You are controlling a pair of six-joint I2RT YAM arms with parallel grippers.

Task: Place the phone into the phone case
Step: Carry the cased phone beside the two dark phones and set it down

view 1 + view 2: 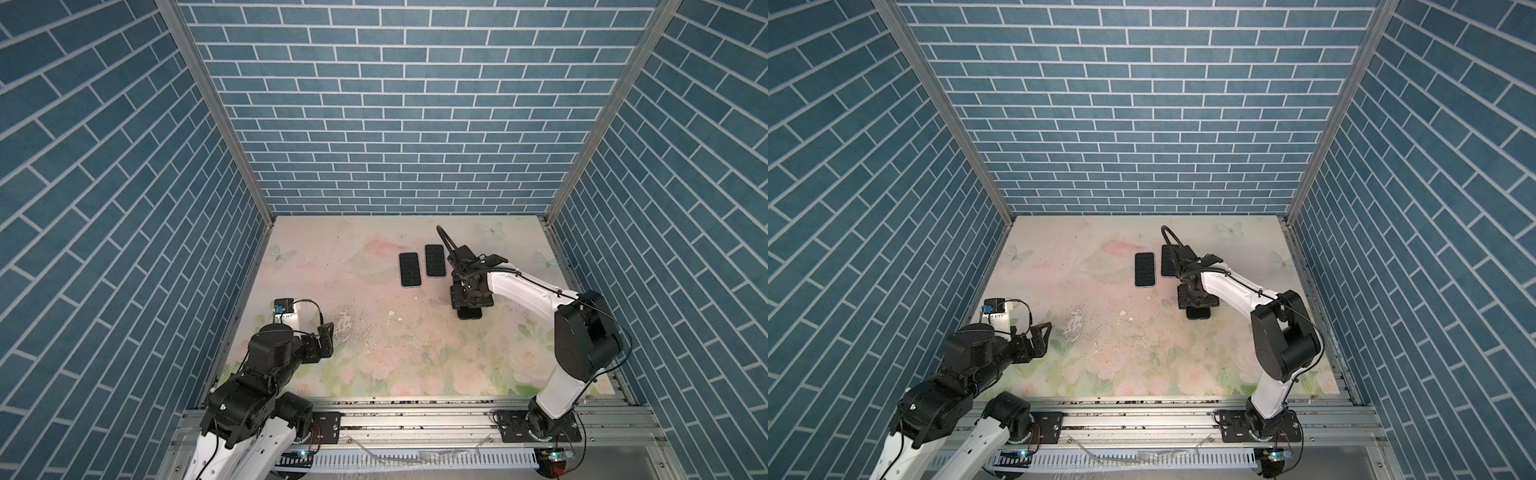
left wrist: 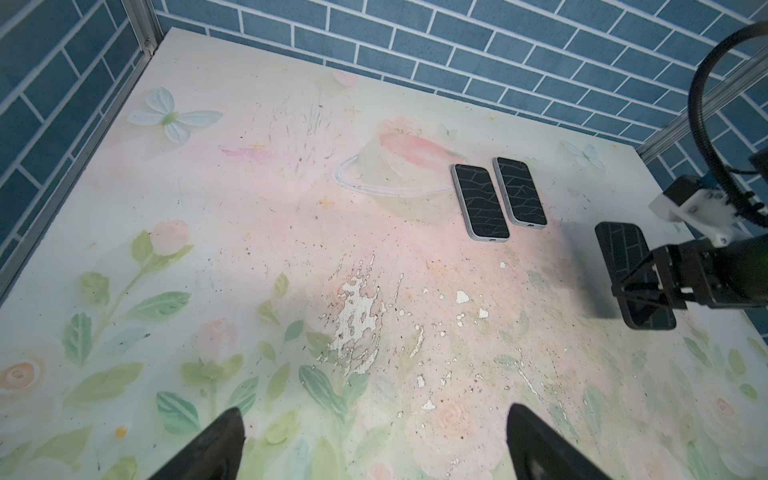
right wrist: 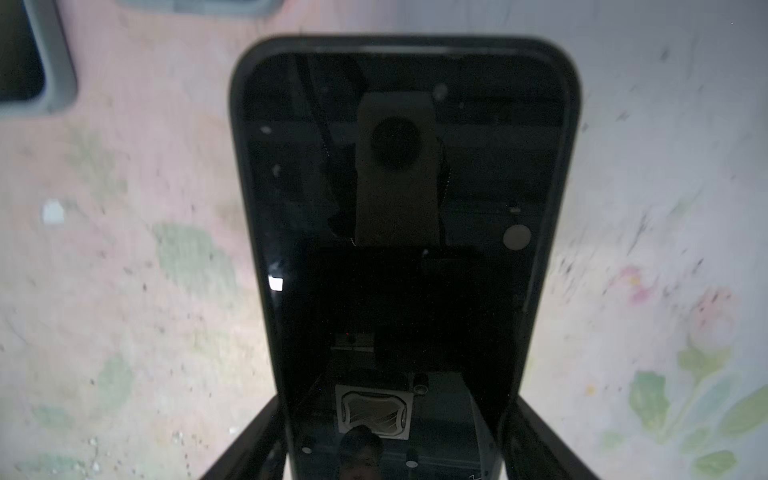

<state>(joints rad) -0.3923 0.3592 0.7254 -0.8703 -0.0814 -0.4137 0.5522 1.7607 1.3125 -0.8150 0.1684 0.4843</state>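
Right wrist view: the right pincer (image 3: 399, 440) pinches a black phone (image 3: 399, 199) by its long edges at one end, screen up, over the flowered table (image 3: 124, 249). In a top view a nearer grey-rimmed slab (image 1: 410, 269) and a farther grey-rimmed slab (image 1: 435, 261) lie side by side near it; whether they are phones or cases I cannot tell. The left pincer (image 2: 376, 440) hangs spread wide and empty, well apart.

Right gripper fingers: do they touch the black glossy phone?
Touching. The right wrist view shows both fingers of the right gripper pressed against the long edges of the black glossy phone.
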